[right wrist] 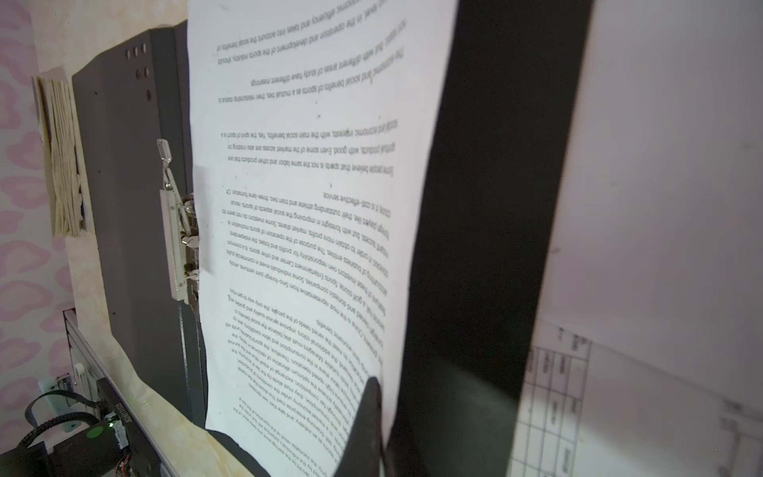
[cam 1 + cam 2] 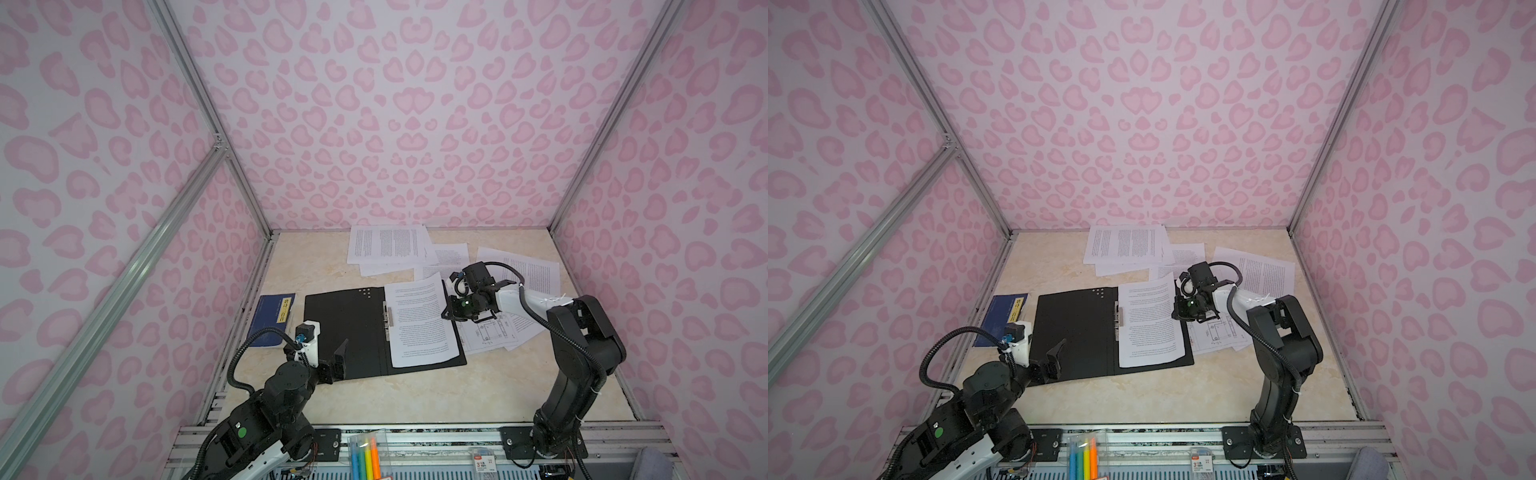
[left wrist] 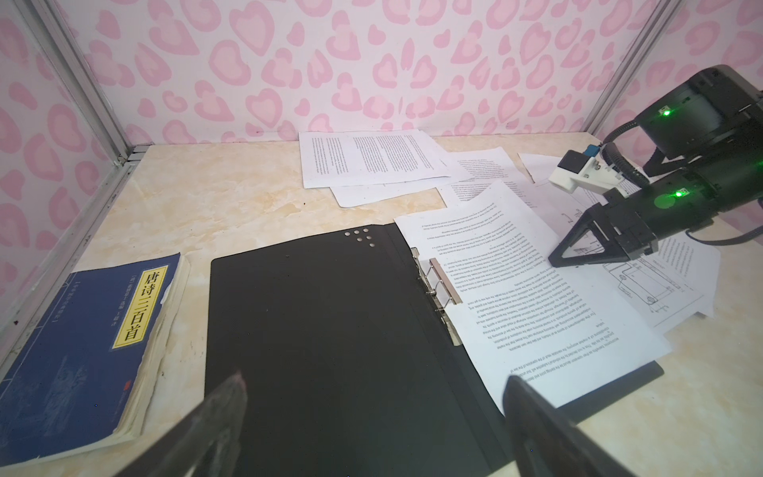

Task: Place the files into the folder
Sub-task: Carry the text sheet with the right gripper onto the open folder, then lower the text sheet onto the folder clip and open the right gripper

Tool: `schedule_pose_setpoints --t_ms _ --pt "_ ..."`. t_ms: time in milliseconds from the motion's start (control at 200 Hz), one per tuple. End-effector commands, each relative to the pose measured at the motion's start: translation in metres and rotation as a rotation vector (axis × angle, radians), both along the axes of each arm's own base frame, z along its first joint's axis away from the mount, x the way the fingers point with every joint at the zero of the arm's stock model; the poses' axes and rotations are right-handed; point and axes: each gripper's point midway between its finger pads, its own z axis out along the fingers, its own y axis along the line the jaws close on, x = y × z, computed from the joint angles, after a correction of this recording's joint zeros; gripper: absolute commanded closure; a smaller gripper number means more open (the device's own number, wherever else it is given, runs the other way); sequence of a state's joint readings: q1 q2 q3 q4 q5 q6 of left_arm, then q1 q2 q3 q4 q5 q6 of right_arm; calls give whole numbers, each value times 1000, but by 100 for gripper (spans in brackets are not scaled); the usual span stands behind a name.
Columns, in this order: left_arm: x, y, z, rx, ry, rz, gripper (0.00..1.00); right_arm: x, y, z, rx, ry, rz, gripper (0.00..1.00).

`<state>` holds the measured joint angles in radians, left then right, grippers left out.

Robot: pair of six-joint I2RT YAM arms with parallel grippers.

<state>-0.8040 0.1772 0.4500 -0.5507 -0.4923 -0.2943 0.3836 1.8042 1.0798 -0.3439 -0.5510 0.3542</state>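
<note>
— What's nearest?

— A clear case of coloured highlighters (image 2: 365,455) on the front rail. Just past it, the left gripper (image 2: 337,362) hangs over the near left corner of the folder (image 2: 345,328). Its jaws are spread wide with nothing between them. Its wrist view shows the left finger at the folder's left edge and the right one at the near corner of a printed sheet.

— And the folder itself?

— It lies open and flat on the marble-look table (image 2: 415,395), black inside facing up, about mid-table in both top views. A metal clip (image 2: 388,318) runs along the spine. A dark blue booklet (image 2: 274,320) with a yellow label lies just beside the folder's left edge, not touching it.

— Anything in the folder?

— One printed sheet (image 2: 419,324) lies on the right-hand panel. Its inner edge is beside the clip, and its far right corner curls up.

— Where's the other arm?

— The right gripper (image 2: 445,313) is at that sheet's outer edge with its jaws closed. In its wrist view the paper's edge runs in between the fingertips, so it has the sheet pinched.

— And the other files?

— A few drawing sheets (image 2: 486,336) lie just beside the folder's right edge, under the right arm. Farther back, more files are spread out: a text page (image 2: 532,270) to the right, another page (image 2: 449,255) nearer the middle, and a small stack (image 2: 386,245) near the back wall.
</note>
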Motion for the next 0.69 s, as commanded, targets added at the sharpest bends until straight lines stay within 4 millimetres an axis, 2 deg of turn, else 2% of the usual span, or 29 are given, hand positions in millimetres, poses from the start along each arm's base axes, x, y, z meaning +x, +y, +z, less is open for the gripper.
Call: schedule_pose_setpoints --t_ms 0,385,690 --pt "1 -2 5 -14 -19 -6 2 -5 -1 -3 -57 -1 38 100" --pt "0 -2 6 -25 -26 -11 2 -10 3 -1 -57 -5 53 100" --pt "0 -1 6 -24 -25 -9 2 -11 -5 -4 -104 -10 54 100"
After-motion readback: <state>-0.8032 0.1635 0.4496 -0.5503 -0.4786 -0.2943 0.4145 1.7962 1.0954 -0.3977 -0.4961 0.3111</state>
